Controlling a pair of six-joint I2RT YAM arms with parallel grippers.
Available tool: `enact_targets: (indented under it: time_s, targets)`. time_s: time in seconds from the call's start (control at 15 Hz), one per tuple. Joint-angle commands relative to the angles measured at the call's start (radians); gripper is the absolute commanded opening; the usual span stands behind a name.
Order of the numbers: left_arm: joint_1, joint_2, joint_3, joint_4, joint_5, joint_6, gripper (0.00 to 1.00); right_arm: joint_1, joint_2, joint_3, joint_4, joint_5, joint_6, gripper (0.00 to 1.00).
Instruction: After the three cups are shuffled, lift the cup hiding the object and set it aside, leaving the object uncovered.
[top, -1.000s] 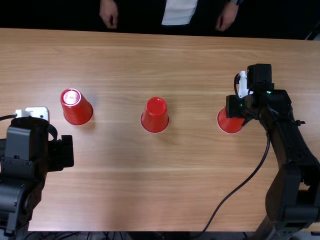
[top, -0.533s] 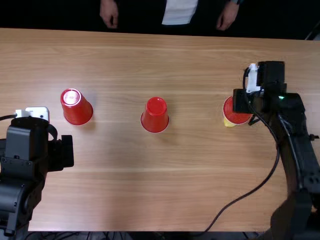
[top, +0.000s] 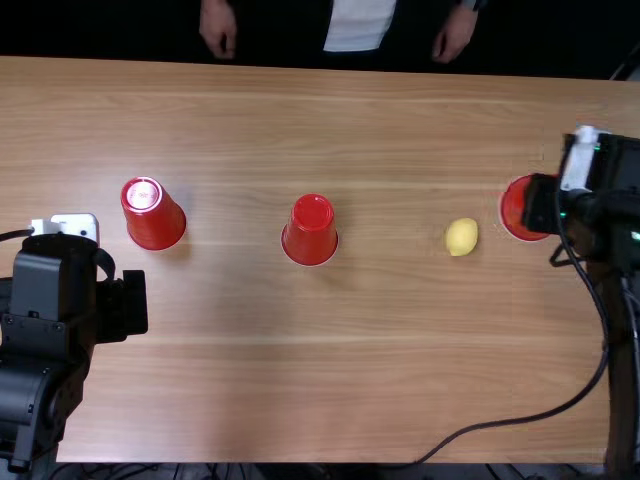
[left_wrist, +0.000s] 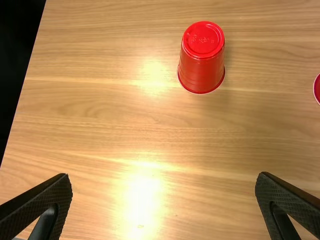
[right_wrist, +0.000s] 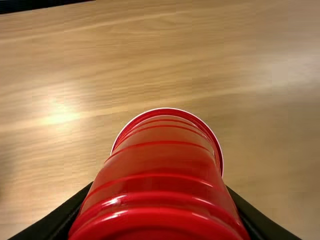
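Here, the right gripper (right_wrist: 158, 221) is clenched on the lifted cup (right_wrist: 162, 170), one finger on either side of its base end, with the white-rimmed mouth pointing away from the wrist. Seen from above, that cup sits in the gripper close to the right edge of the table (top: 320, 120), and it is held clear of the wood. Just inward of it, apart from cup and arm alike, the yellow object (top: 461, 237) lies bare on the surface. The uncovering therefore looks done, and what appears to be left is to stand the cup down and let it go. The left gripper (left_wrist: 160, 207) is released, its fingers spread wide over the near left part of the table and touching nothing. The left cup (top: 152, 213) and the middle cup (top: 311, 230) stand mouth-down in a row across the table's middle, well apart from each other. What, if anything, they cover is hidden, and the held cup's inside cannot be seen either.
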Motion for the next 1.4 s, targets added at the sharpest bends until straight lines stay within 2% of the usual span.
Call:
enact_targets:
  time_s: [0.0,0.27,0.4,0.93,1.0,1.07,1.13,1.2,1.33]
  targets:
    - [-0.012,-0.002,-0.001,0.001,0.003,-0.011,1.0,-0.039,-0.028,-0.055,-0.004,0.016,0.02,0.0]
    - [-0.018,-0.004,-0.001,0.001,0.003,-0.013,1.0,-0.163,-0.069,-0.236,0.011,0.018,0.016,0.0]
    - [-0.019,-0.005,-0.001,-0.001,0.003,-0.013,1.0,-0.191,-0.066,-0.305,0.015,0.018,0.014,0.0]
    - [-0.019,-0.031,-0.001,-0.002,0.003,-0.013,1.0,-0.194,-0.02,-0.385,0.017,0.013,0.012,0.0]
    - [-0.019,-0.036,-0.001,-0.002,0.003,-0.013,1.0,-0.194,0.001,-0.391,0.017,0.013,0.012,0.04]
    - [-0.019,-0.048,-0.001,-0.004,0.003,-0.013,1.0,-0.192,0.003,-0.394,0.017,0.009,0.014,0.16]
    - [-0.019,-0.054,-0.001,-0.008,0.003,-0.013,1.0,-0.191,0.0,-0.392,0.017,0.007,0.014,0.53]
    - [-0.018,-0.054,-0.001,-0.008,0.003,-0.013,1.0,-0.186,-0.003,-0.386,0.017,0.005,0.016,1.0]
    - [-0.018,-0.056,-0.001,-0.008,0.003,-0.013,1.0,-0.18,-0.016,-0.377,0.017,0.005,0.016,1.0]
